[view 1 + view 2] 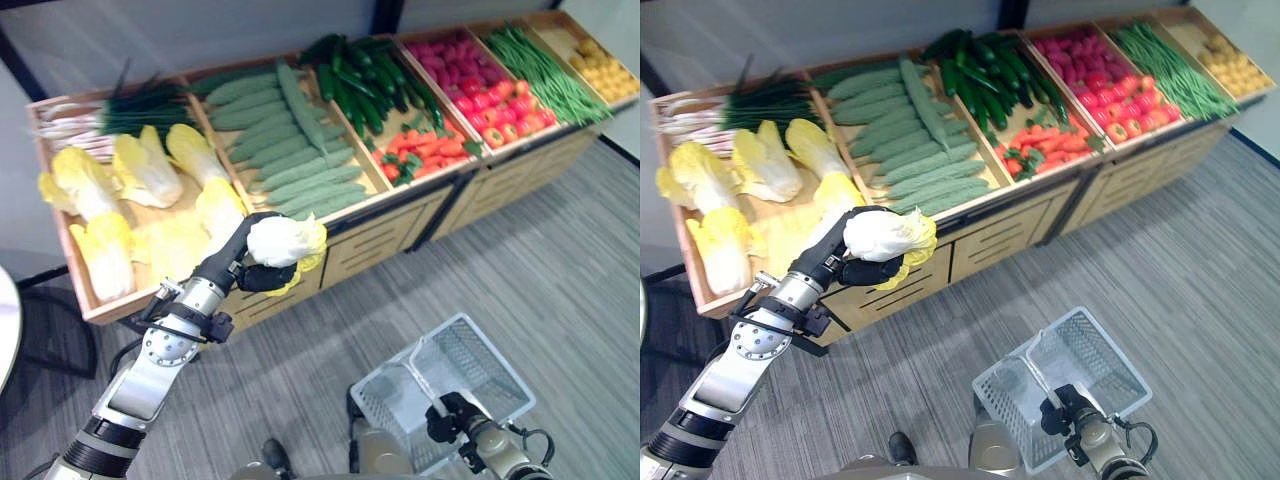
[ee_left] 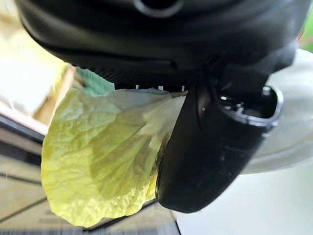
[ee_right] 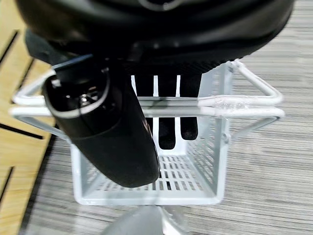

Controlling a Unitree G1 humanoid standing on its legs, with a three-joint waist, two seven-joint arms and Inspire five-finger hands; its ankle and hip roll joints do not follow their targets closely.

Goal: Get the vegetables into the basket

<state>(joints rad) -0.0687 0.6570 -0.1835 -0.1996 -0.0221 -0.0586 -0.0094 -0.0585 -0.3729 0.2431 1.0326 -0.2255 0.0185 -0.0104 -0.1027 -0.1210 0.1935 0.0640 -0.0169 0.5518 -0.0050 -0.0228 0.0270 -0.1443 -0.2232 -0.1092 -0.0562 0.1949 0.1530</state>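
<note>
My left hand (image 1: 262, 275) is shut on a pale yellow-white cabbage (image 1: 284, 240), held in the air just in front of the wooden stand's front edge; the left wrist view shows its leaves (image 2: 102, 156) pressed against the thumb. Low at the right, my right hand (image 1: 452, 412) is shut on the handle (image 3: 195, 105) of a pale grey plastic basket (image 1: 475, 365), which hangs over the grey floor with nothing inside. More yellow cabbages (image 1: 145, 170) lie in the stand's leftmost bin.
The long wooden stand (image 1: 370, 240) runs from left to far right, with bins of spring onions (image 1: 120, 115), pale green cucumbers (image 1: 285, 140), dark cucumbers (image 1: 365, 85), carrots (image 1: 425, 150), red produce (image 1: 480, 85), green beans (image 1: 545, 70) and yellow produce (image 1: 605, 70). Open grey carpet lies ahead.
</note>
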